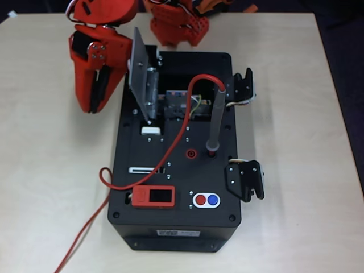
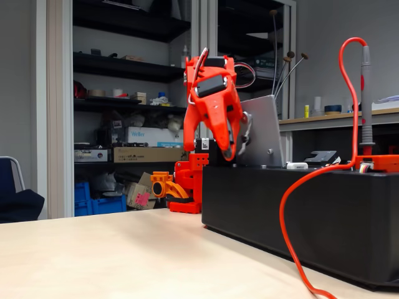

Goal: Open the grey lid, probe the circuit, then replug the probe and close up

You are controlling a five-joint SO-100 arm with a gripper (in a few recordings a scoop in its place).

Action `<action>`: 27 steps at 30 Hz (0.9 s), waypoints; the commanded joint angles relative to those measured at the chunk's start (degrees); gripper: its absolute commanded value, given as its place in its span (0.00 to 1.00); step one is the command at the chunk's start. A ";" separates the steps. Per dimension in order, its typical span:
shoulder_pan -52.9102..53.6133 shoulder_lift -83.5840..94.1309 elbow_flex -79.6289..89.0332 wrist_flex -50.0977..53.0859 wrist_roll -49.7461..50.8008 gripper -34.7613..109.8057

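The grey lid (image 1: 141, 71) stands raised, almost upright, on its hinge at the left of the black box (image 1: 136, 170); in the fixed view the lid (image 2: 267, 134) rises above the box (image 2: 299, 212). My red gripper (image 1: 95, 108) hangs just left of the lid, apart from it, its fingers together on nothing. In the fixed view the gripper (image 2: 229, 151) points down in front of the lid. The circuit (image 1: 181, 105) lies bare in the open recess. The probe (image 1: 214, 119) stands plugged upright in the box top, seen tall in the fixed view (image 2: 366, 103), its red cable (image 1: 170, 145) looping left.
On the box top sit a red socket (image 1: 192, 152), a red device with a black screen (image 1: 154, 197) and red and blue buttons (image 1: 206, 199). Two black clamps (image 1: 245, 181) stick out on the box's right side. The cable trails off the table's front left.
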 commanded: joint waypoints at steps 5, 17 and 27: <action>-4.75 6.68 -5.19 9.05 8.96 0.24; -15.47 11.16 -5.54 9.76 25.49 0.24; -23.47 15.56 -4.04 3.34 39.55 0.24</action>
